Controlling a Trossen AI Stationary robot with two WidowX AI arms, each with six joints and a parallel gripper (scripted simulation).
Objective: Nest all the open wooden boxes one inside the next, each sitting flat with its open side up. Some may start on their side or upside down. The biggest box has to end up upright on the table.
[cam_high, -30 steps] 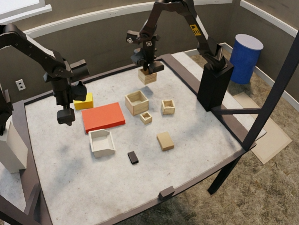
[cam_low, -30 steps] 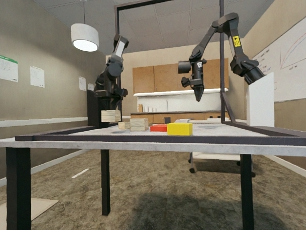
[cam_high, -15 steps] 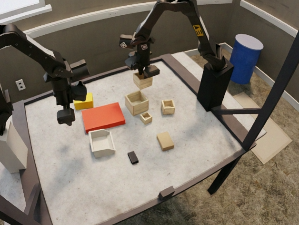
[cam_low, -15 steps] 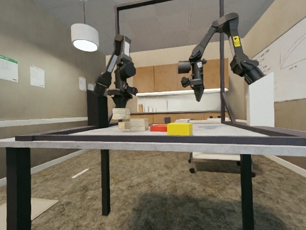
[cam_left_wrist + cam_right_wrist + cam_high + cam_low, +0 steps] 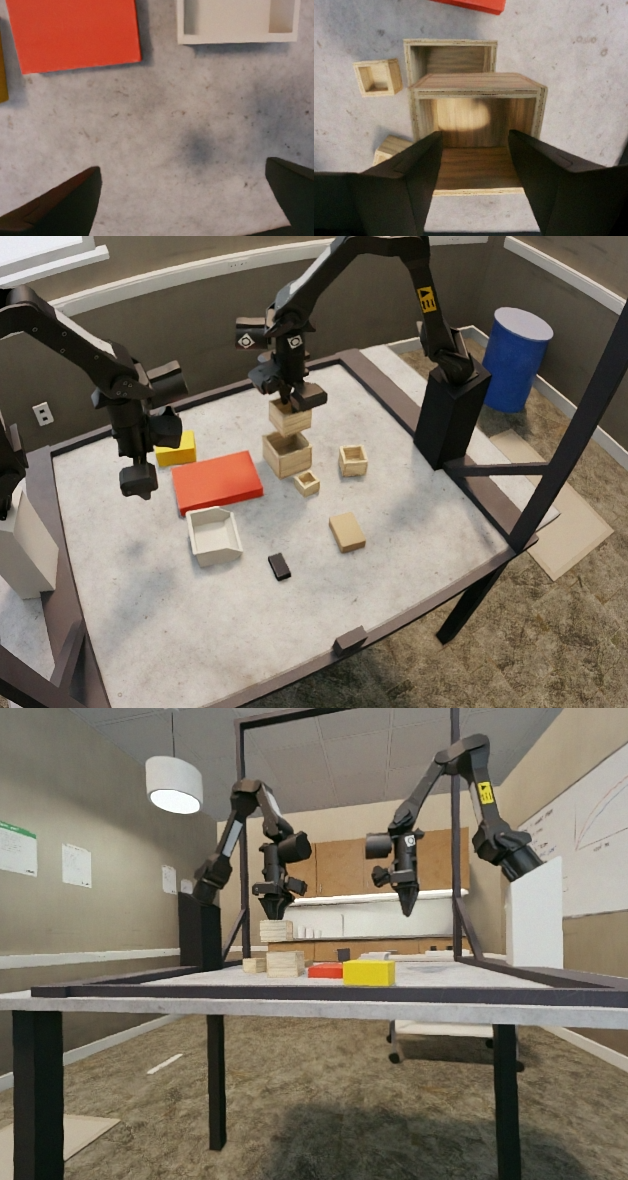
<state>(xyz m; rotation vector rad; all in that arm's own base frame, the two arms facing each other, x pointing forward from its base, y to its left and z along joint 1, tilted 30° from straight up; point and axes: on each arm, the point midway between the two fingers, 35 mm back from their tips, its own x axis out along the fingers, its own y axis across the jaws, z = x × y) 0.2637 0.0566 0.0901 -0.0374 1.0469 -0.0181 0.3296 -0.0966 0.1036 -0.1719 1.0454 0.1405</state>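
"Working from out here, what have I got in the right gripper (image 5: 285, 400) (image 5: 275, 916) (image 5: 475, 135)?"

"The raised box (image 5: 290, 419) (image 5: 273, 930) (image 5: 479, 85); its fingers are spread inside, seemingly braced outward against the walls; the left gripper (image 5: 147, 464) (image 5: 407, 913) (image 5: 183, 170) stands wide, holding nothing."

"And my line to the larger box (image 5: 295, 462) (image 5: 285, 964) (image 5: 449, 43)?"

"It's upright on the table, below and slightly offset from the load, their sides nearly parallel; the right arm is nearer; I'd centre, then lower."

"Which view settles it?"

"Exterior shows the height gap; the right wrist view hides that, but shows the overlap and both openings."
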